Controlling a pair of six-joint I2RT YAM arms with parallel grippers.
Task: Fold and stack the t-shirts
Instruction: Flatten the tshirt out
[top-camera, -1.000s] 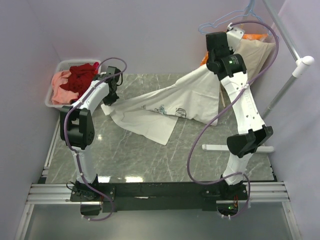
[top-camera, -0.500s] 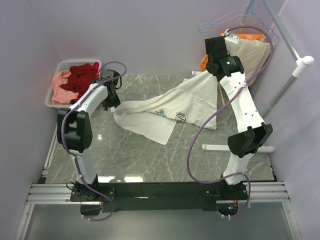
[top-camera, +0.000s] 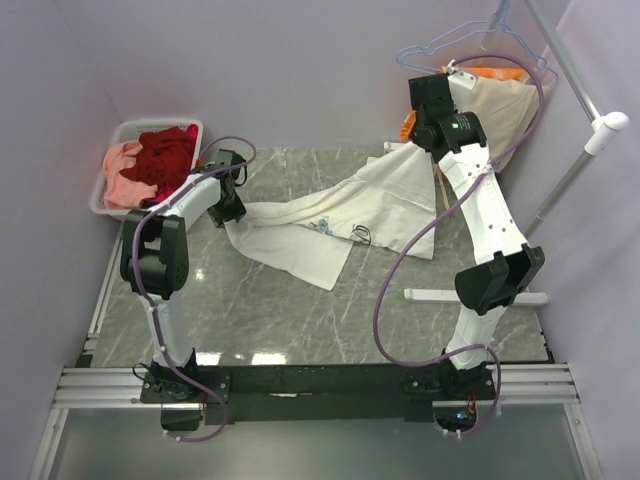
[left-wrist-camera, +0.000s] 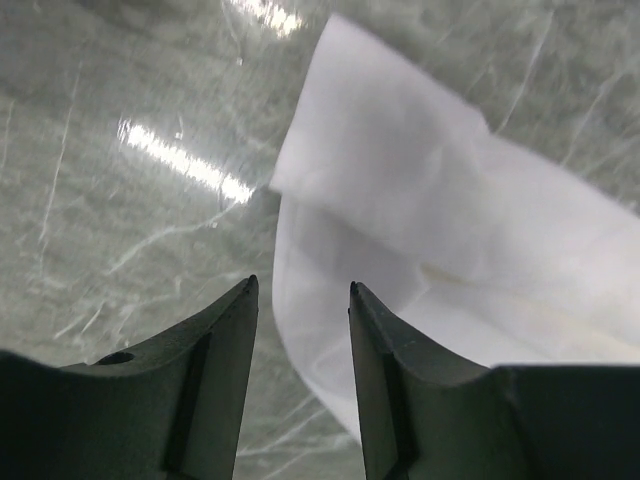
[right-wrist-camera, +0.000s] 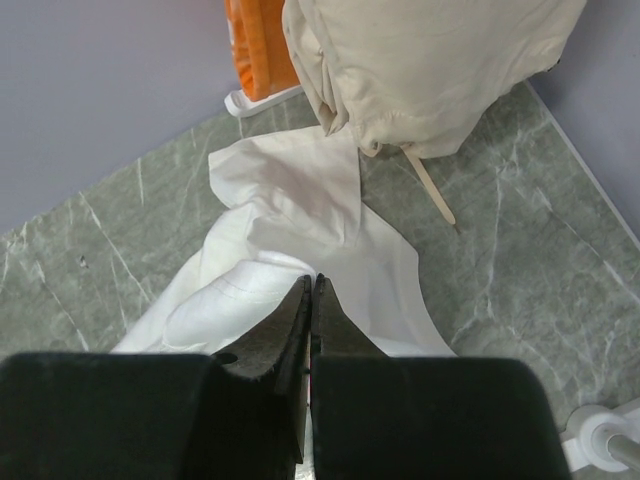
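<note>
Judging by how things lie, the task is barely begun: 0 shirts are folded or stacked. The white short-sleeved cotton t-shirt with a flower print (top-camera: 330, 215) sprawls crumpled on the grey marbled surface (top-camera: 280, 310), right of the white plastic basket (top-camera: 130, 126). The right fingers (right-wrist-camera: 311, 285) are pinched shut on its corner farthest from the basket, lifting it. The left fingers (top-camera: 234, 212) stand apart, empty, at its basket-side edge. The dark red t-shirt (top-camera: 165, 150) and the salmon pink t-shirt (top-camera: 120, 175) lie heaped in the basket.
</note>
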